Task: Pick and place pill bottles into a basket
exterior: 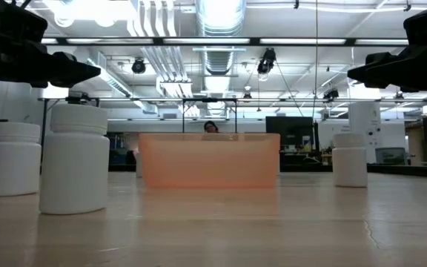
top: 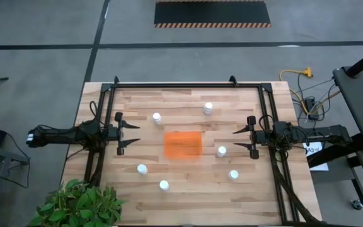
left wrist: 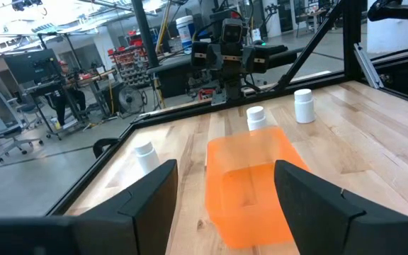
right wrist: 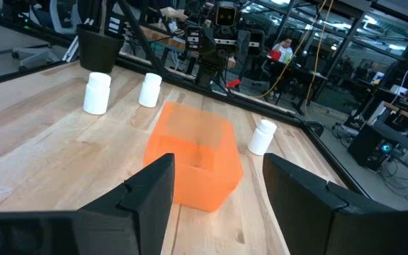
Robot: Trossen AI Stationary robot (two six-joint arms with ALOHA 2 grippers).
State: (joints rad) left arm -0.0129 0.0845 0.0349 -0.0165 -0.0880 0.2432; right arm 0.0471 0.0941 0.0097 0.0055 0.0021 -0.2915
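The orange basket (top: 183, 144) stands at the table's middle, with nothing in it. Six white pill bottles stand upright around it: two on the far side (top: 157, 117) (top: 208, 108), two to its right (top: 222, 151) (top: 233, 175) and two near left (top: 142, 168) (top: 164, 185). My left gripper (top: 131, 134) hovers open left of the basket, pointing at it (left wrist: 225, 168). My right gripper (top: 238, 139) hovers open right of the basket, pointing at it (right wrist: 218, 161). Both are empty. In the low view the basket (exterior: 210, 159) stands between bottles (exterior: 75, 159) (exterior: 351, 159).
A black frame (top: 188, 84) runs along the table's far edge and both sides. A green plant (top: 77, 205) stands at the near left corner. Bare wood lies between the bottles and along the near edge (top: 194, 208).
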